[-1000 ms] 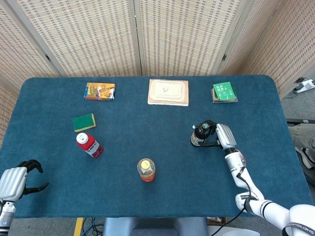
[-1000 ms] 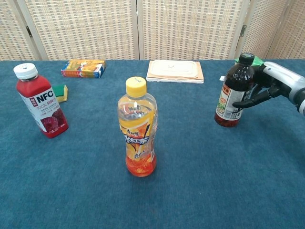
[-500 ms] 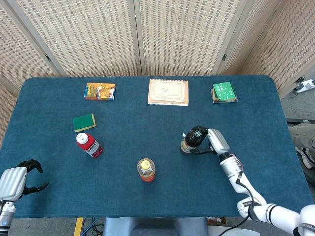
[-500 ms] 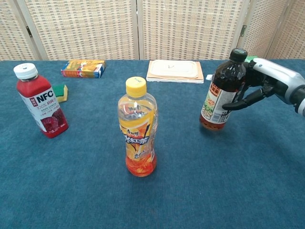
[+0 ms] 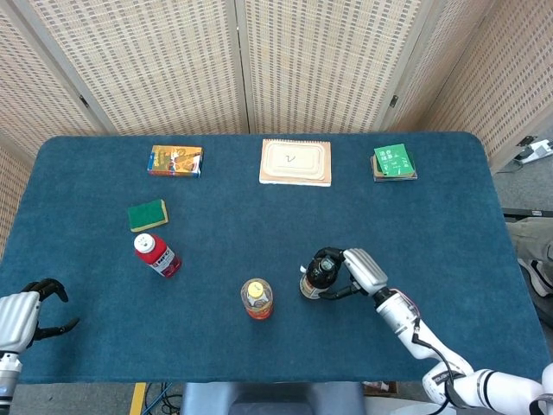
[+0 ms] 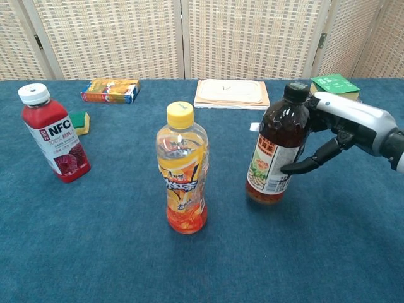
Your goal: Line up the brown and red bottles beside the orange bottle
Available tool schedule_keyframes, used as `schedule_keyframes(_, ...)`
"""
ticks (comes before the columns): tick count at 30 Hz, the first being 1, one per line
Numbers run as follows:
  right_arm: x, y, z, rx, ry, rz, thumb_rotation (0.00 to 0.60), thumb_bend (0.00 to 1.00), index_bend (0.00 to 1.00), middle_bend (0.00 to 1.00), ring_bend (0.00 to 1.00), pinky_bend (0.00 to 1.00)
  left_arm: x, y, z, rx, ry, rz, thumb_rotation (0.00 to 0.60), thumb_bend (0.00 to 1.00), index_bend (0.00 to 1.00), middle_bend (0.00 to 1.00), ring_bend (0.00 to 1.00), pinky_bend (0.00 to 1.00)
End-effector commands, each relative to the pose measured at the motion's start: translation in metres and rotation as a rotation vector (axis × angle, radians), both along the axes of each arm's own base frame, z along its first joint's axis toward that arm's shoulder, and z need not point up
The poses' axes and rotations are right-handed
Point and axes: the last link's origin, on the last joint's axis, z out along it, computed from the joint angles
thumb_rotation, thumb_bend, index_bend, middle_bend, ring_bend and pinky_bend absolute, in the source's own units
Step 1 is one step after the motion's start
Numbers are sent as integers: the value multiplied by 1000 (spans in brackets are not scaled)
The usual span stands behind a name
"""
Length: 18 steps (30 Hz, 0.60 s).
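The orange bottle (image 5: 257, 298) (image 6: 182, 177) with a yellow cap stands upright near the table's front middle. Just to its right is the brown bottle (image 5: 315, 275) (image 6: 276, 151) with a black cap, gripped by my right hand (image 5: 354, 271) (image 6: 341, 129) and tilted slightly. The red bottle (image 5: 156, 254) (image 6: 55, 140) with a white cap stands apart at the left. My left hand (image 5: 26, 313) hangs off the table's front left corner with nothing in it and its dark fingers apart; the chest view does not show it.
On the blue table (image 5: 259, 216) lie a green-and-yellow sponge (image 5: 148, 214) (image 6: 79, 122), a colourful box (image 5: 175, 161) (image 6: 110, 89), a tan notebook (image 5: 295, 162) (image 6: 231, 93) and a green book (image 5: 394, 162) (image 6: 333, 84) along the back.
My right hand has carried the brown bottle left and toward the front, from the right middle of the table to a spot close beside the orange bottle. The left hand barely moved.
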Motion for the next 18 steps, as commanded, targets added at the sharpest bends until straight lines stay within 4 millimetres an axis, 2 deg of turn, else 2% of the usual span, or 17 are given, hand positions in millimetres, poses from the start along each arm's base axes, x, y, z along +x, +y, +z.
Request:
schedule_keyframes(1,0,3,-3,10,9,10,600,100,498,538,500,524,0,0,0,0,-1,2,600,100,529,377,340,592)
schedule_keyframes(18,0,15,-14,62,24,37,600,101,498,538,501,524,-1,0,1,3,-3,6,600,101,529,376,340,592)
